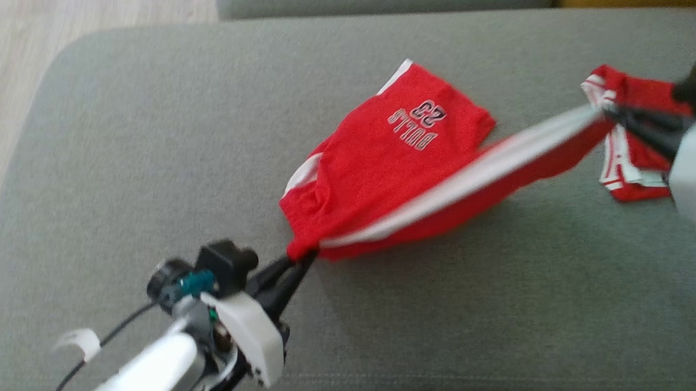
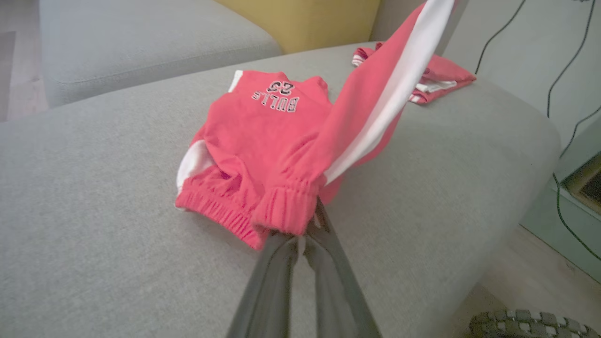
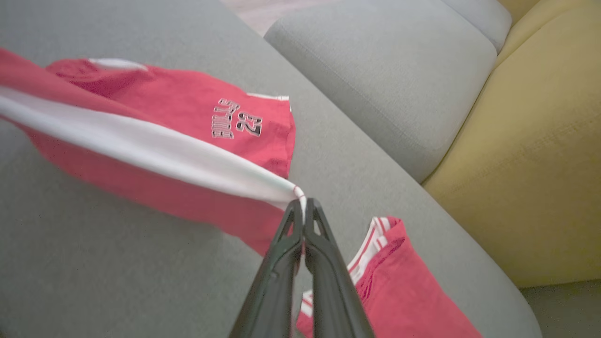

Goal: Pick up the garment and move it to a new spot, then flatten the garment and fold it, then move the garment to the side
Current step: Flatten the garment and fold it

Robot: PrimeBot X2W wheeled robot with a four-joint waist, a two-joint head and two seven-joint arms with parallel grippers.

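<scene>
Red shorts (image 1: 382,158) sit mid-way across a grey cushion (image 1: 142,140), one white-striped leg stretched taut – left gripper (image 1: 302,259) clamped on the waistband, right gripper (image 1: 607,110) pinching the hem above a folded red garment (image 1: 633,186) by the right edge.

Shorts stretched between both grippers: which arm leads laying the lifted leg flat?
Right, probably. The right gripper pinches the shorts by the raised striped leg's hem, clear of the cushion; the left gripper holds the waistband low beside the part lying down, so it anchors.

Red garment (image 1: 382,158), white stripe, edge pulled taut, rest rumpled
</scene>
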